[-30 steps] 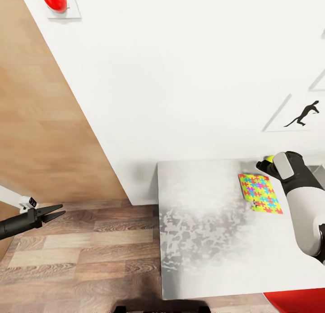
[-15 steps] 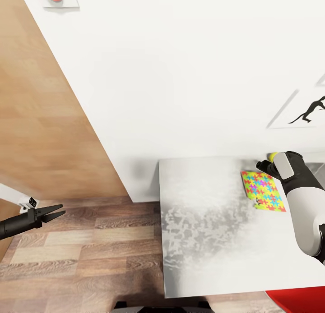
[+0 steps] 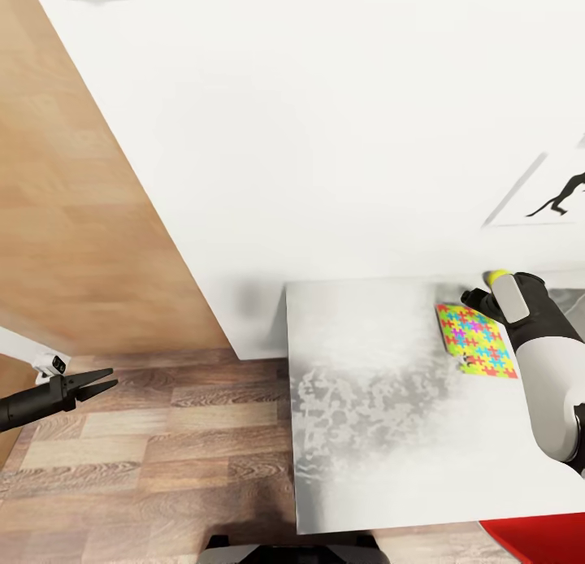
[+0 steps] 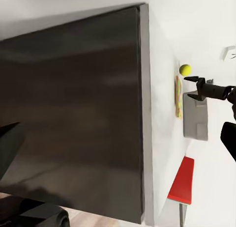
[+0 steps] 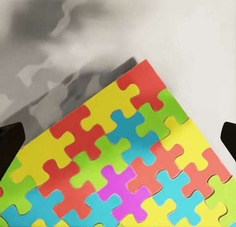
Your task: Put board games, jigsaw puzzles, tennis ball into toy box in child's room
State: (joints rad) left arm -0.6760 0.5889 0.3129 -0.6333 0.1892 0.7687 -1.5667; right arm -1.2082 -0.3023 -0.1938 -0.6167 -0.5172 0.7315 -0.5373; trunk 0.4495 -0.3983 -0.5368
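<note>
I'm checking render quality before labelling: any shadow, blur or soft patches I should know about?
Head view: table mottled grey, soft shadow on the wall beside its corner. Left wrist view: a dark panel's face in deep shade, tennis ball small but crisp. Right wrist view: jigsaw puzzle sharp, casting a soft-edged shadow.

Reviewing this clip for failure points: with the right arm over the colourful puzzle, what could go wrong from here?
1. The flat multicoloured jigsaw puzzle lies flush on the mottled grey-white table; the open right end effector may scrape or push it rather than lift it.
2. The yellow-green tennis ball sits beside that arm's wrist and could be knocked rolling.
3. The puzzle lies near the table's far edge by the wall, so a push might jam it there.
</note>
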